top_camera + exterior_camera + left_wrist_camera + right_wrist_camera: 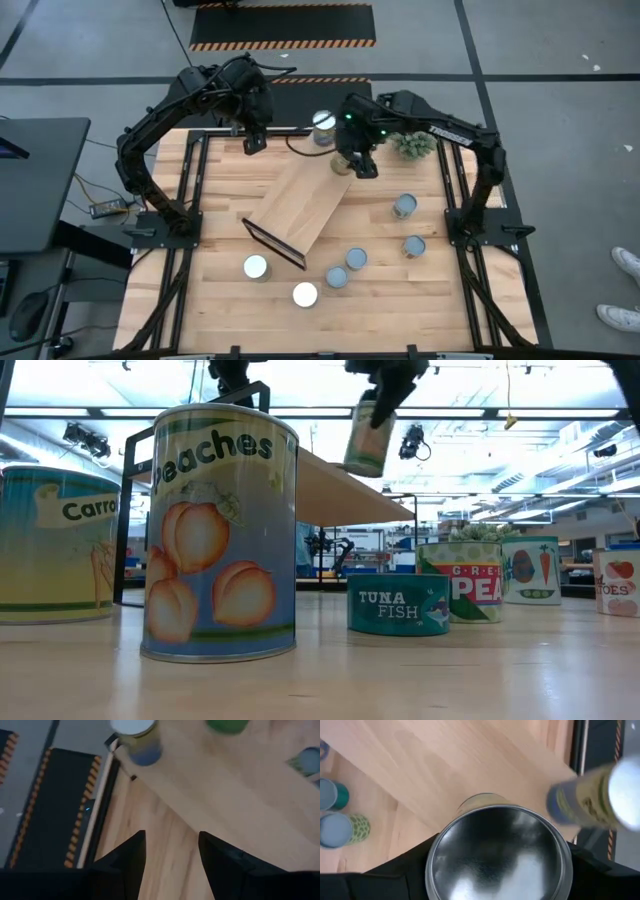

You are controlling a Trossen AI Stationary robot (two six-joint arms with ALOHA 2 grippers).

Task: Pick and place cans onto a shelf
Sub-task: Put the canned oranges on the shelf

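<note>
Right gripper [352, 166] is clamped around a can [497, 852], held above the shelf [305, 205]'s far end. Left gripper [252, 143] hovers beside that end, fingers partly open, empty.

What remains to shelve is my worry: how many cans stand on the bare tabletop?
6: two white-topped cans at the front, two blue-grey beside them, two farther right. Some may hide beneath the shelf.

The slatted wooden table [220, 320] is carrying the shelf [305, 205], which is lying diagonally across its centre. One can [323, 122] is standing at the shelf's far end. Six cans are resting directly on the tabletop, near and right. A small green plant [414, 144] is sitting at the far right.
</note>
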